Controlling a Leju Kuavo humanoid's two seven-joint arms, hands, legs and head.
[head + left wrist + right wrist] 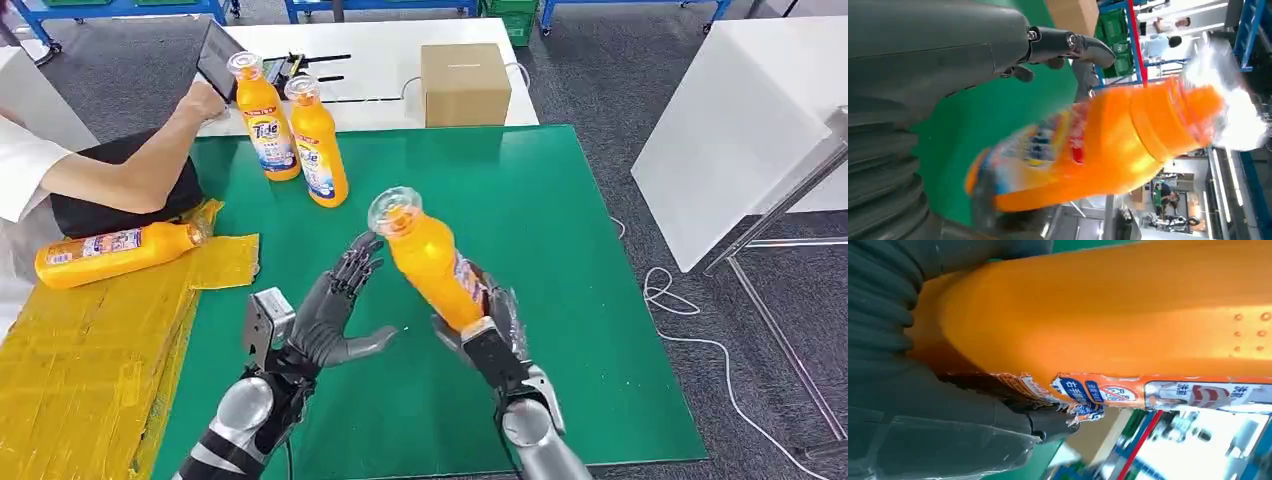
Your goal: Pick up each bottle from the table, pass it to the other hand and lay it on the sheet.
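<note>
- Head view: the right hand (pixel 488 335), low and right of centre, grips the base of an orange bottle (pixel 428 257) and holds it tilted above the green mat (pixel 560 250), cap toward the upper left. The left hand (pixel 335 310) waits just beside it, fingers spread and holding nothing, not yet touching the bottle.
- Head view, task progress: one bottle (pixel 115 252) already lies on the yellow sheet (pixel 90 350) at the left edge. Two more bottles (pixel 290 128) stand upright at the upper left of the mat, near a person's arm (pixel 130 170). I judge the hand-over is about to start, with those two left to do.
- Left wrist view: the bottle (pixel 1108 145) crosses the middle, blurred; the left hand's fingers (pixel 1068 45) at the top are apart and off it.
- Right wrist view: the orange bottle (pixel 1108 310) sits pressed against the right hand (pixel 938 415), fingers wrapped under its torn label.
</note>
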